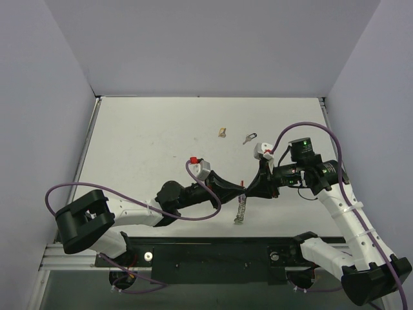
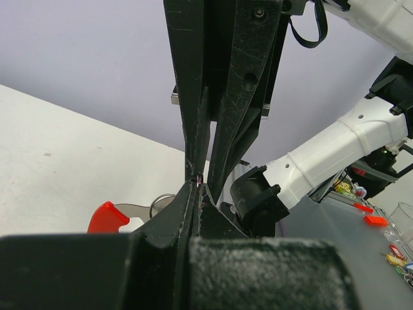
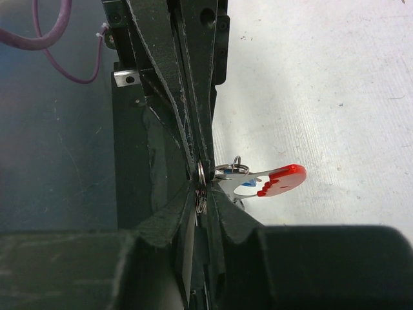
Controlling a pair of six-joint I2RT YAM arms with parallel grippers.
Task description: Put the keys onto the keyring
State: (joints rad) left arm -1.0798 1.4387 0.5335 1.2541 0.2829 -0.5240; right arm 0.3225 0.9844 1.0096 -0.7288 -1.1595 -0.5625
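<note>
From above, the left gripper [image 1: 236, 187] and the right gripper [image 1: 249, 188] meet tip to tip over the near middle of the table [image 1: 148, 142]; the keyring [image 1: 240, 210] hangs at 6 o'clock from this meeting point, with its silver part downward; one key [image 1: 250, 137] lies alone on the table at 12 o'clock from the grippers, well apart from them; a small tan scrap [image 1: 222, 132] lies near it at 9 o'clock. In the left wrist view the left gripper [image 2: 197, 192] has its jaws pressed fully together, and the right gripper's fingers [image 2: 193, 97] come down from 12 o'clock to touch their tips; the red tag [image 2: 106, 217] of the keyring shows at 9 o'clock, just beside the tips. In the right wrist view the right gripper [image 3: 202, 201] is narrow, with the thin metal ring [image 3: 201, 183] pinched between its fingertips; the left gripper's fingers [image 3: 158, 77] reach the same ring from 12 o'clock and grip it too; the red tag [image 3: 282, 180] sticks out at 3 o'clock over the table.
</note>
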